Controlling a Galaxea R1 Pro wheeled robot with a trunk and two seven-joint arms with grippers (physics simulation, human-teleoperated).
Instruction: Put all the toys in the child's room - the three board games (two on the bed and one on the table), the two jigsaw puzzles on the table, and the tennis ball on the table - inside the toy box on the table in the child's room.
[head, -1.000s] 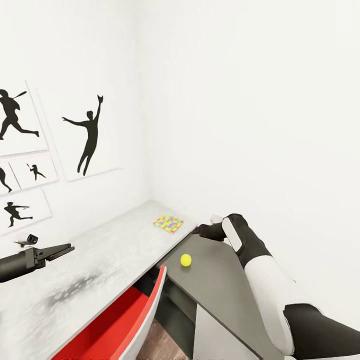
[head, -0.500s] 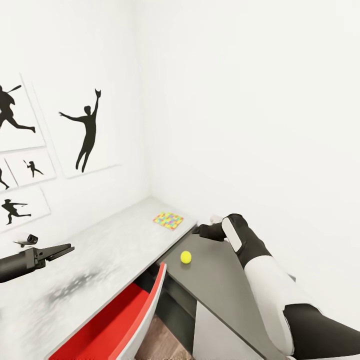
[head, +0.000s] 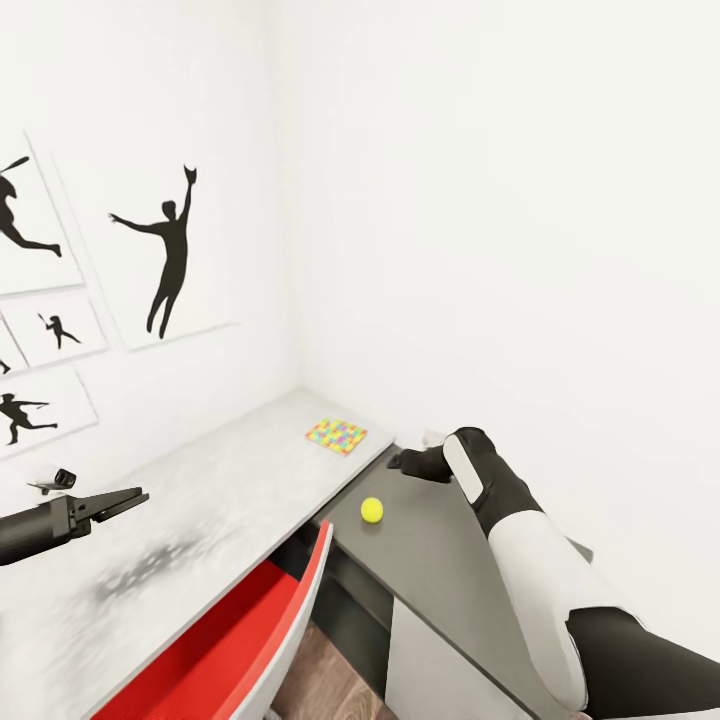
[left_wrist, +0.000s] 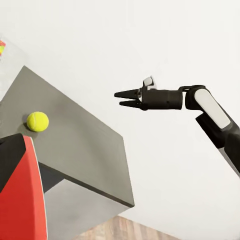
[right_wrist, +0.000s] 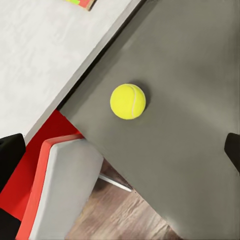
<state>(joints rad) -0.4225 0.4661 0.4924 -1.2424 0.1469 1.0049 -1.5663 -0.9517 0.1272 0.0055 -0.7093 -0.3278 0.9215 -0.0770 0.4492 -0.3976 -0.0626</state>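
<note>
The tennis ball (head: 372, 510) sits by itself on the lower dark-grey part of the worktop (head: 440, 560), close to the corner where that part joins the long light-grey stretch (head: 220, 490) running along the wall with the black sports silhouettes (head: 165, 255). One jigsaw puzzle (head: 336, 436), a thin slab of mostly yellow pieces with red, green and blue mixed in, lies flat on the light-grey stretch near its far end, well apart from the ball. A red and light-grey chair (head: 250, 640) is tucked in front of the worktop, its backrest edge rising near the corner, with wood-plank floor (head: 330, 680) showing beneath it. The right arm reaches out over the dark-grey section, and its pincer (left_wrist: 123, 99) hangs in the air beyond the ball, touching nothing; seen from the left wrist, its two dark fingers (left_wrist: 127, 93) stand apart with nothing between them, so it reads as open and empty. From the right wrist, the ball (right_wrist: 128, 101) shows below on the dark surface, casting a small shadow, with the chair (right_wrist: 60, 185) off to one side. The left pincer (head: 128, 498) hovers over the near end of the light-grey stretch, its slim fingers spread open, holding nothing.
</note>
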